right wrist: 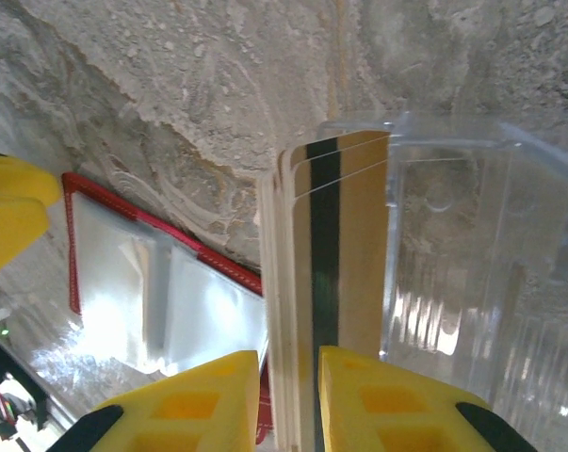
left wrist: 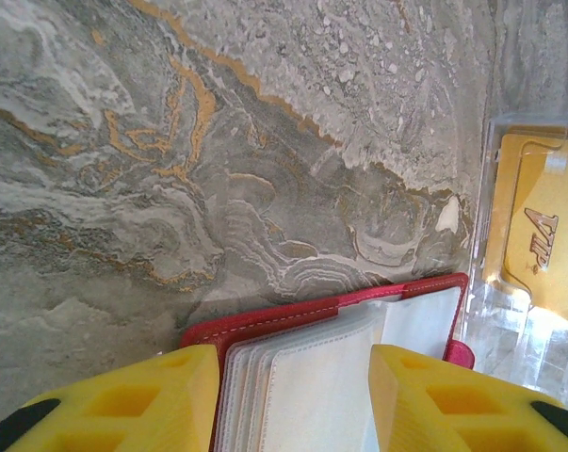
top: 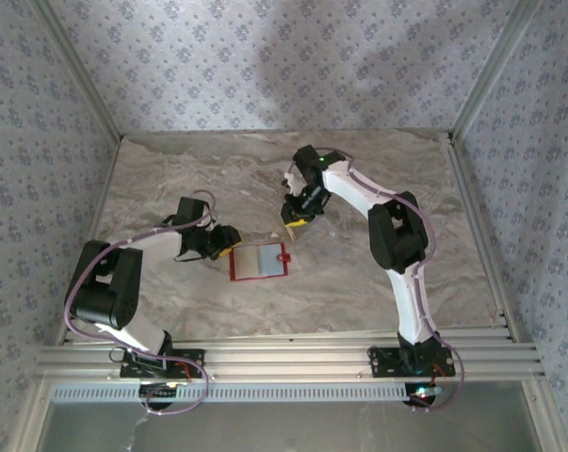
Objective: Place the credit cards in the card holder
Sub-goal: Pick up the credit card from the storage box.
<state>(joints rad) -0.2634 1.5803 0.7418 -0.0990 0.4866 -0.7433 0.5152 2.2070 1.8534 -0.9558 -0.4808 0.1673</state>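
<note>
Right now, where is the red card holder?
In the top view the red card holder lies open on the marble table, centre-left, with the left gripper at its left edge and the right gripper beyond its upper-right corner.

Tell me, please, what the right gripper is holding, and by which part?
The right gripper pinches the stack of credit cards at its near end, one finger on each side of the stack.
</note>
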